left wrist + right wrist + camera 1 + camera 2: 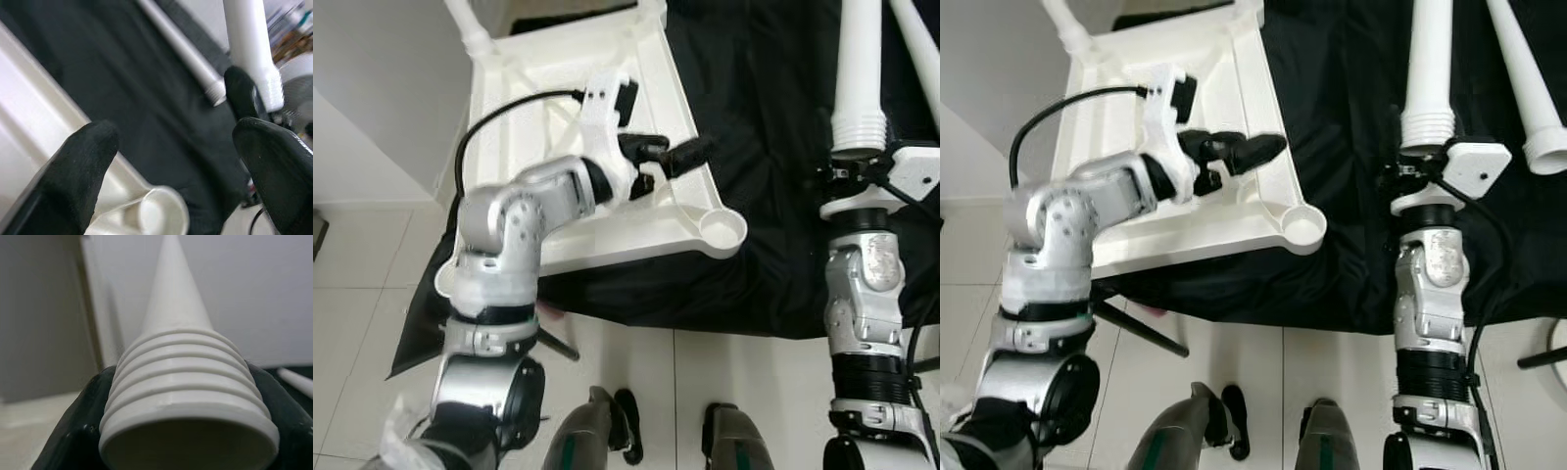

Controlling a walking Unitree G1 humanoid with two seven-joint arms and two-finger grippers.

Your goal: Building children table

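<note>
Here the white tabletop (578, 117) lies upside down, partly on a black cloth (764, 196) spread over a table. The left gripper (690, 152) hovers over the tabletop's near edge, beside the round corner socket (722, 227), its black fingers (73, 166) spread apart with nothing between them. The right gripper (1415, 176) is clamped on a white table leg (1428, 69) just by its threaded end (the ridges fill the wrist view), the leg pointing away from the robot over the cloth. A second leg (1523, 78) lies on the cloth to the right of it, apart.
</note>
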